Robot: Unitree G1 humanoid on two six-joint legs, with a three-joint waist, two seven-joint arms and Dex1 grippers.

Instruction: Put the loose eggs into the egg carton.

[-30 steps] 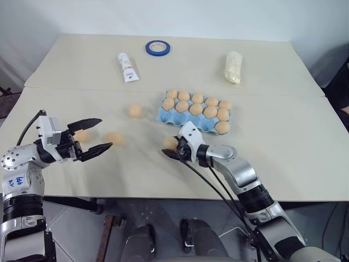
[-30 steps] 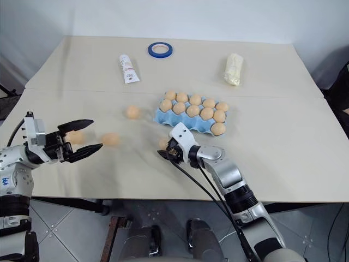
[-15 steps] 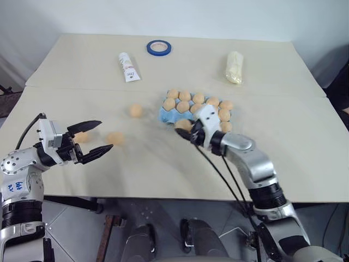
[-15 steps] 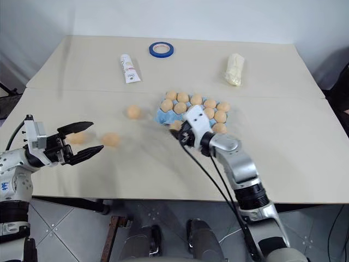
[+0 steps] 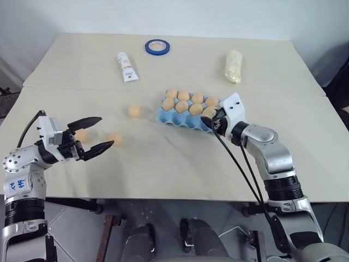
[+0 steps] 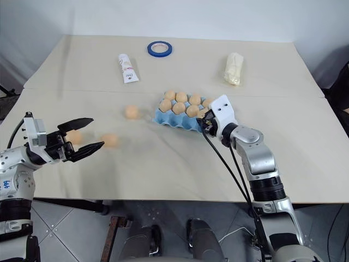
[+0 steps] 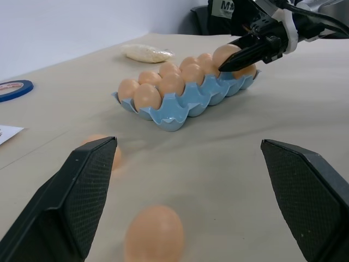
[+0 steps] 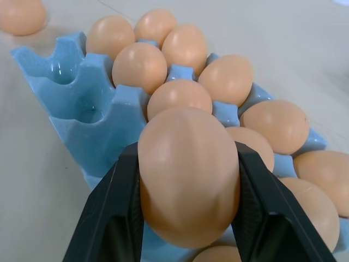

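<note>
The light blue egg carton (image 5: 180, 118) lies mid-table with several eggs in its cups; most cups along its near edge look empty. My right gripper (image 5: 210, 120) is shut on an egg (image 8: 188, 174) and holds it just above the carton's near right part. Three loose eggs lie on the table to the left: one beside the carton (image 5: 134, 111), one further forward (image 5: 114, 138), one (image 5: 80, 135) below my left gripper (image 5: 104, 131). That gripper is open, hovering level and holding nothing. Its wrist view shows the carton (image 7: 180, 106) and two of those eggs (image 7: 154, 234).
At the back of the table are a blue tape ring (image 5: 157, 47), a white tube (image 5: 126, 66) and a pale yellow lumpy bag (image 5: 233, 66). A seam runs across the table behind the carton. The table's front edge lies nearer to me than both grippers.
My right gripper has lifted an egg from the table in front of the carton and carried it right and up, over the carton's near right part. The left gripper has stayed put.
</note>
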